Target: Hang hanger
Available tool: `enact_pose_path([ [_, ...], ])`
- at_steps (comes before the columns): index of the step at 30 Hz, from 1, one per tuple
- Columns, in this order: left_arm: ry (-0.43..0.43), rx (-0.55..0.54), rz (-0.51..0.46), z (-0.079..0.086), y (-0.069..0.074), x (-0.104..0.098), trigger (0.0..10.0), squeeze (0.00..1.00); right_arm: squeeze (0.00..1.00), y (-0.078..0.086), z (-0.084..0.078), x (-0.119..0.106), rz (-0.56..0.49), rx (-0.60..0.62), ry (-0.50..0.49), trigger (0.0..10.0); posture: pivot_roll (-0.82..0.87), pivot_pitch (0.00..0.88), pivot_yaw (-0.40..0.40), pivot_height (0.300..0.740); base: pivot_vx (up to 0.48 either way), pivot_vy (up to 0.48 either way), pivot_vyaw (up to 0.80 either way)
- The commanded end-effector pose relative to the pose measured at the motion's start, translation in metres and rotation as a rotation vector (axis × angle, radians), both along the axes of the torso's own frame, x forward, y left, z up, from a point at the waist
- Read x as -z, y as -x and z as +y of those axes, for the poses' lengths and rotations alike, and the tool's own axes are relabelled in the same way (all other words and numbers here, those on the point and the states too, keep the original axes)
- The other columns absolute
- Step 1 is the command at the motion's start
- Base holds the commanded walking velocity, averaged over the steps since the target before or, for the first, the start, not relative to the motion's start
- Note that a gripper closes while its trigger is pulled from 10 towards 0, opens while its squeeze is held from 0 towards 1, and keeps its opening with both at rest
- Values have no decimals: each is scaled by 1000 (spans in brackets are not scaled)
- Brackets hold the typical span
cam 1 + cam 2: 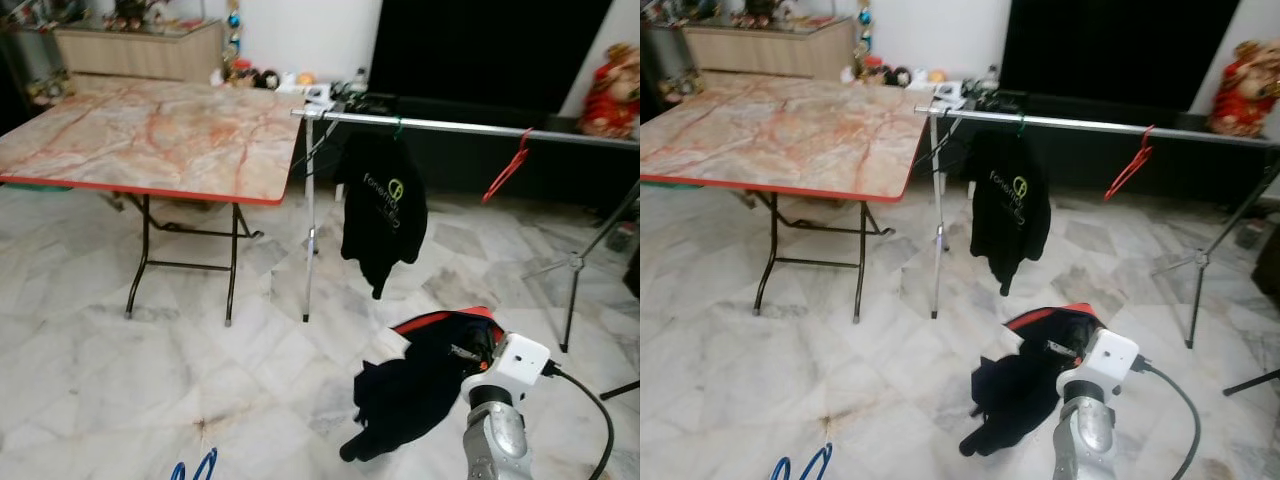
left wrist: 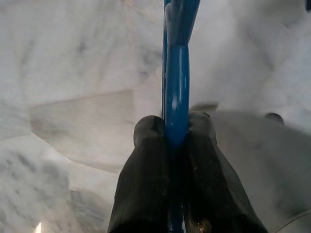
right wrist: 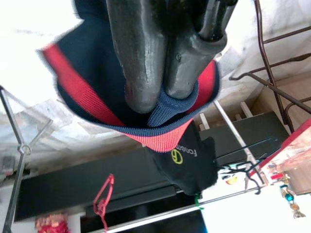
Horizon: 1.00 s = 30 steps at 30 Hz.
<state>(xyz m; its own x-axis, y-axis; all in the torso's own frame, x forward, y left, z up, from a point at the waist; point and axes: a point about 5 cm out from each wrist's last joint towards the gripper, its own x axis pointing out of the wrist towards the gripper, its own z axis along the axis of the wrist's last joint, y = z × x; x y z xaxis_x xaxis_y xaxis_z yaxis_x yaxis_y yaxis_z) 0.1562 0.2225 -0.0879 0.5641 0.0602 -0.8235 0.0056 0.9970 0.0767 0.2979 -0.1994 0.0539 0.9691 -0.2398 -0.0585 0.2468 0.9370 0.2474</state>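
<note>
Marble floor (image 1: 150,400) spreads under a table (image 1: 150,135) at ten o'clock and a rail (image 1: 460,127) at one o'clock, while left gripper (image 2: 177,133) pinches the blue hanger (image 2: 177,73) and right gripper (image 3: 163,92) pinches a dark shirt (image 1: 420,385).

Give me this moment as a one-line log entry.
left gripper: shut on blue hanger | right gripper: shut on navy shirt collar | rail: black shirt, red hanger hung
</note>
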Motion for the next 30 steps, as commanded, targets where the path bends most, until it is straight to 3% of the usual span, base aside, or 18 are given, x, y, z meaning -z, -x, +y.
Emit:
enact_pose_path([
  [1,-14,-9,24,7,6,1,10000,0,0,-7,9,-10,-42,-18,-4,10000,112,0,-61,740,0,480,0],
  [10,-12,-4,23,6,3,0,10000,0,0,-9,6,-13,-48,-14,19,10000,107,0,-57,740,0,480,0],
  [18,-17,-39,8,12,-2,-3,10000,0,0,-21,3,-26,-72,-15,40,10000,120,0,-70,740,0,480,0],
  [30,-8,-56,11,11,-3,-3,10000,0,0,-31,10,-33,-78,-33,43,10000,125,0,-76,740,0,480,0],
])
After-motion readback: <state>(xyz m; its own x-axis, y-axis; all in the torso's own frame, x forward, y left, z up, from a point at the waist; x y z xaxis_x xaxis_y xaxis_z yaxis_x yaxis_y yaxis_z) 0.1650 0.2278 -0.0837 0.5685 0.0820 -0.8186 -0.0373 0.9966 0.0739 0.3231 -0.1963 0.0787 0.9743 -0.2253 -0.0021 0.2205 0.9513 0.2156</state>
